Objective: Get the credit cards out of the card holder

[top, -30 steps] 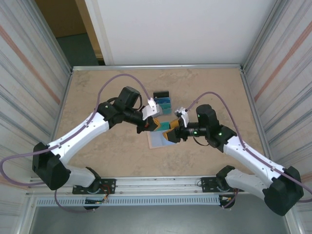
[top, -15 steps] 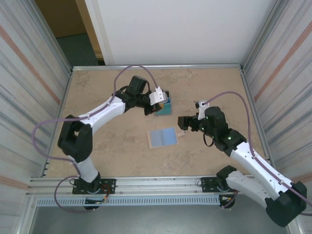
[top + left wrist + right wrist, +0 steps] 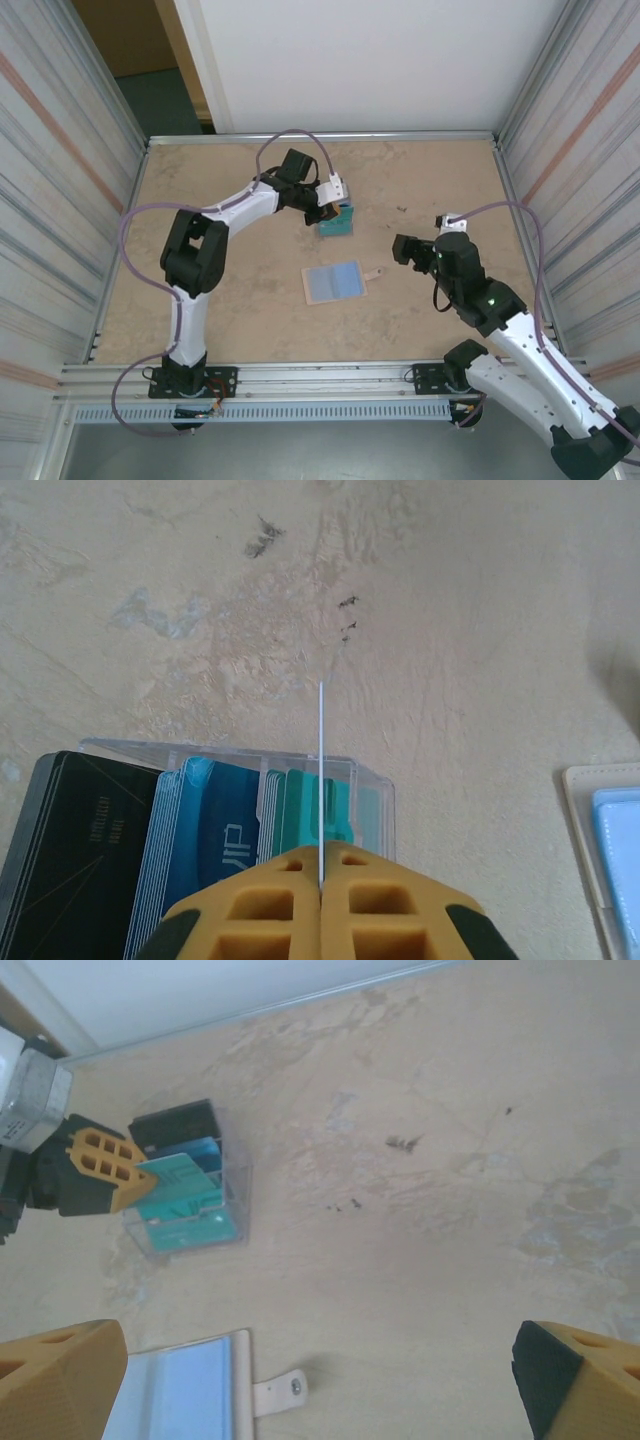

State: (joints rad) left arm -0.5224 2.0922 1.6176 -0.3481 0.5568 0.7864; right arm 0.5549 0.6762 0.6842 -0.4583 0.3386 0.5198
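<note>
Credit card (image 3: 320,740), teal, is hanging edge-on, pinched in the clenched left tool (image 3: 320,868) over the clear tray (image 3: 372,785), beyond the worktop's (image 3: 230,300) centre. Right tool (image 3: 403,248) is backing away rightward, jaws released. Card holder (image 3: 335,282) is lying open mid-worktop, probably one card lighter.

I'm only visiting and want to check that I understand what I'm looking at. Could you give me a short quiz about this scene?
1. True or false: the right gripper is shut on the wallet.
2. What colour is the card pinched in the left gripper? A black, B teal-green, C red.
3. Fill the gap: the wallet lies ___ on the table, its pale blue lining facing up.
Key: 1 false, it is open and apart from the wallet. 2 B. 3 open.
</note>
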